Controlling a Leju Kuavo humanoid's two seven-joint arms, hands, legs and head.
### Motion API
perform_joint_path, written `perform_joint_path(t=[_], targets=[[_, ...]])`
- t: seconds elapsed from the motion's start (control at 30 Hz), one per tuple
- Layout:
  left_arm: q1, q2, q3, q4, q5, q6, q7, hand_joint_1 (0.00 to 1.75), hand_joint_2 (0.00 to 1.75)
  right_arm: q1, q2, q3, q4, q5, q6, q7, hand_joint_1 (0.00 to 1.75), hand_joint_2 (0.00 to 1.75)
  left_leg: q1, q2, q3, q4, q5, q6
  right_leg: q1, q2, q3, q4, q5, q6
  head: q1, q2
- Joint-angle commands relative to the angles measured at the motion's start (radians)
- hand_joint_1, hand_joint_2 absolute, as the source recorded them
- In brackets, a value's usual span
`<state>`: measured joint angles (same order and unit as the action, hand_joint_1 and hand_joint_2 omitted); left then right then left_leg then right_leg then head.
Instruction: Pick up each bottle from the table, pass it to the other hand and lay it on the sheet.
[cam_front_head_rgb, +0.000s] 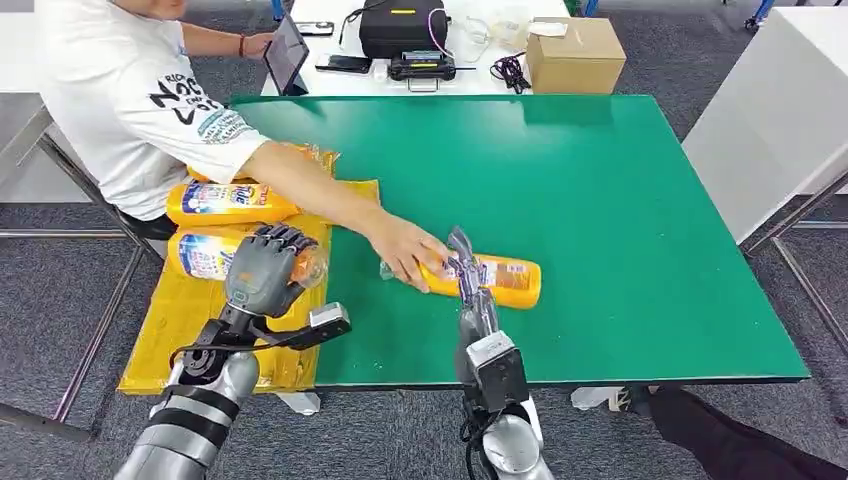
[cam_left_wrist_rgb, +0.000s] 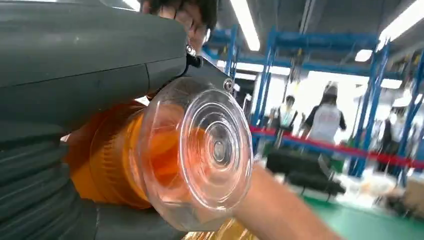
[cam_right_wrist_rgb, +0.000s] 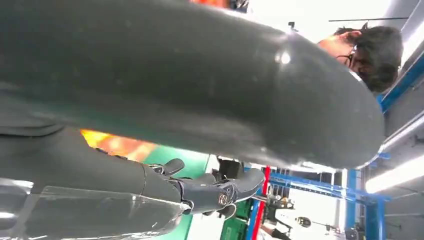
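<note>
Head view: two bottles (cam_front_head_rgb: 232, 201) on sheet (cam_front_head_rgb: 165, 340) | left robot hand (cam_front_head_rgb: 262, 270) grasping third (cam_front_head_rgb: 205, 253) | right robot hand (cam_front_head_rgb: 468, 268) released over fourth (cam_front_head_rgb: 500, 280), 12 o'clock; person's hand (cam_front_head_rgb: 408, 250) on it

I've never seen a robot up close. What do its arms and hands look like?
Both arms are shiny silver tubes, the left with black bands and thin black cables along the wrist. A black and silver box sits at each wrist. The left hand is dark grey, with jointed fingers and a ribbed cover. The right hand is slim, with clear plastic parts.
</note>
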<state>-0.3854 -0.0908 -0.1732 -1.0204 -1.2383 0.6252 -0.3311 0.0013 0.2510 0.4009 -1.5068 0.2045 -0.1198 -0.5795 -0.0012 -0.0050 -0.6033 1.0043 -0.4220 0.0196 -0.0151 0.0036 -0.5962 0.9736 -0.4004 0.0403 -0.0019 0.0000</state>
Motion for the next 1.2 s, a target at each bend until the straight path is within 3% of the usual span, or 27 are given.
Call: perform_joint_path(t=[0.03, 0.57, 0.87, 1.03, 1.07, 1.1, 1.2], targets=[[-0.093, 0.031, 0.009, 0.251, -0.007, -0.026, 0.002, 1.75, 1.75, -0.025, -0.009, -0.01, 0.067, -0.001, 0.0, 0.006, 0.0, 0.0, 0.002, 0.001, 0.004, -0.001, -0.001, -0.002, 0.002, 0.0, 0.004, -0.002, -0.001, -0.002, 0.0, 0.0], [-0.166, 0.064, -0.06, 0.471, -0.201, -0.191, 0.169, 1.75, 1.75, -0.018, -0.004, -0.019, 0.073, 0.015, 0.031, 0.028, 0.0, 0.0, 0.001, 0.001, 0.002, -0.001, -0.001, -0.001, 0.001, 0.0, 0.002, -0.001, -0.001, -0.002, 0.0, 0.0], [-0.179, 0.065, -0.06, 0.501, -0.199, -0.229, 0.167, 1.75, 1.75, -0.015, -0.002, -0.021, 0.076, 0.016, 0.037, 0.031, 0.0, 0.0, 0.001, 0.0, 0.002, 0.0, -0.001, -0.001, 0.001, 0.0, 0.002, -0.001, -0.001, -0.001, 0.0, 0.0], [-0.194, 0.046, 0.013, 0.542, -0.091, -0.319, 0.137, 1.75, 1.75, -0.01, 0.001, -0.019, 0.081, 0.023, 0.042, 0.035, 0.0, 0.0, 0.002, 0.001, 0.003, 0.0, -0.001, -0.002, 0.002, 0.0, 0.003, -0.001, -0.001, -0.002, 0.0, 0.0], [-0.197, 0.042, 0.041, 0.545, -0.047, -0.344, 0.113, 0.35, 1.75, -0.009, 0.002, -0.019, 0.081, 0.024, 0.042, 0.035, 0.0, 0.0, 0.002, 0.001, 0.004, 0.0, -0.002, -0.002, 0.002, 0.0, 0.004, -0.001, -0.001, -0.003, 0.0, 0.0], [-0.203, 0.042, 0.057, 0.554, -0.012, -0.393, 0.105, 0.0, 1.75, -0.01, 0.002, -0.019, 0.082, 0.026, 0.041, 0.037, 0.0, 0.0, 0.001, 0.0, 0.003, -0.001, -0.001, -0.001, 0.001, 0.0, 0.003, -0.001, -0.001, -0.002, 0.0, 0.0], [-0.203, 0.044, 0.092, 0.561, 0.071, -0.476, 0.062, 0.0, 1.75, -0.014, 0.0, -0.017, 0.094, 0.027, 0.041, 0.037, 0.0, 0.0, 0.001, 0.001, 0.003, -0.001, -0.001, -0.001, 0.001, 0.001, 0.003, -0.001, 0.0, -0.001, 0.0, 0.0]])
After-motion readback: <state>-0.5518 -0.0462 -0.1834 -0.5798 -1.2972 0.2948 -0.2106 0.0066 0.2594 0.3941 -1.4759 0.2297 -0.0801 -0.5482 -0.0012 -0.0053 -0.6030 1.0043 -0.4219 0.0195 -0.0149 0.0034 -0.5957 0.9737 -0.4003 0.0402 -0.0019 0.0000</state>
